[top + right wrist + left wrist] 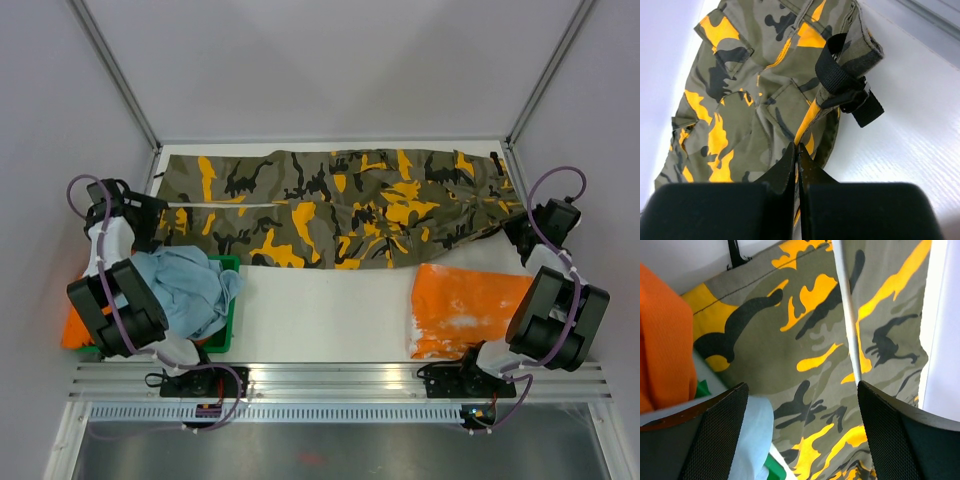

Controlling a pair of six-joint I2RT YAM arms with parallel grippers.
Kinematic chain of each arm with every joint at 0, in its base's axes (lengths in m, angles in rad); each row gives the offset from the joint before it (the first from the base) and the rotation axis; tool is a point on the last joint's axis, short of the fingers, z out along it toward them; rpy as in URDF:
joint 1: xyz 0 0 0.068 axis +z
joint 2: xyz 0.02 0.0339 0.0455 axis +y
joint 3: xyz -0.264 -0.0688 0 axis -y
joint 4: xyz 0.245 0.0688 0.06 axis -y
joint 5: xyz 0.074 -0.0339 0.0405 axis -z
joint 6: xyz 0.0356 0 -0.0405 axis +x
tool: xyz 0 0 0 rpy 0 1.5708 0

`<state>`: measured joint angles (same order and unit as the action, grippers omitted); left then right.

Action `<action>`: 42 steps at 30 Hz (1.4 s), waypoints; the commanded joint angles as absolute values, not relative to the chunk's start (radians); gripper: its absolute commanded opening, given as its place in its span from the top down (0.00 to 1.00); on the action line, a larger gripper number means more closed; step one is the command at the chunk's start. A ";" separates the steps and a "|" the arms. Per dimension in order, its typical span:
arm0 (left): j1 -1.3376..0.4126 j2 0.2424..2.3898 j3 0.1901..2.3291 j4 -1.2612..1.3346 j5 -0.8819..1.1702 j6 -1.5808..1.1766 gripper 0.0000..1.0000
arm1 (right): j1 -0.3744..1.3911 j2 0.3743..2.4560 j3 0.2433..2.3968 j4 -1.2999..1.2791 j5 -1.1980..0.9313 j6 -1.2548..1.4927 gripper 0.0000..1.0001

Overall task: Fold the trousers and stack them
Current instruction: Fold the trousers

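White table (330, 310), trousers (340, 205) spread along the back
Our right claw (796, 150) pinches a thin edge that may slip; our left claw (802, 390) is wide open, empty

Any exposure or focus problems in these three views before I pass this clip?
Top external: even light, trousers sharp. Left wrist: right edge blown out white, orange cloth slightly soft. Right wrist: right gripper a featureless black, table near-white with glare, trousers sharp.
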<state>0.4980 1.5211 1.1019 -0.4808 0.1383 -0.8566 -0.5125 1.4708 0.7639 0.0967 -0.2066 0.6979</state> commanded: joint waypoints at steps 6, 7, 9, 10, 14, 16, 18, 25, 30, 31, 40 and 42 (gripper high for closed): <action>0.500 1.621 1.134 -0.607 0.085 -0.864 0.08 | -0.517 1.453 0.798 0.164 -0.219 0.727 1.00; 0.499 1.617 1.115 -0.614 0.069 -0.847 0.09 | -0.517 1.453 0.793 0.164 -0.218 0.726 1.00; 0.494 1.618 1.098 -0.615 0.020 -0.822 0.09 | -0.517 1.453 0.788 0.169 -0.215 0.724 1.00; 0.492 1.624 1.092 -0.608 0.005 -0.795 0.10 | -0.517 1.453 0.785 0.170 -0.215 0.723 0.99; 0.489 1.712 1.127 -0.597 -0.023 -0.720 0.12 | -0.517 1.468 0.785 0.173 -0.219 0.716 1.00; 0.469 1.747 1.181 -0.594 -0.035 -0.658 0.14 | -0.517 1.473 0.785 0.172 -0.221 0.715 1.00; 0.445 1.792 1.247 -0.606 -0.081 -0.611 0.14 | -0.517 1.476 0.779 0.172 -0.221 0.715 1.00; 0.396 1.845 1.384 -0.601 -0.120 -0.503 0.14 | -0.517 1.477 0.776 0.166 -0.218 0.712 1.00; 0.393 1.827 1.427 -0.572 -0.101 -0.505 0.14 | -0.517 1.483 0.788 0.161 -0.218 0.710 1.00; 0.391 1.827 1.424 -0.560 -0.094 -0.505 0.14 | -0.517 1.485 0.788 0.163 -0.219 0.710 1.00; 0.362 1.907 1.352 -0.548 -0.026 -0.502 0.15 | -0.517 1.499 0.776 0.166 -0.221 0.707 1.00; 0.344 1.901 1.307 -0.540 -0.034 -0.495 0.15 | -0.517 1.502 0.776 0.167 -0.219 0.706 1.00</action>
<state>0.3668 1.8965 1.3560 -0.5549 -0.0433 -0.5278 -0.5129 1.5002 0.7650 0.1066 -0.2165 0.7109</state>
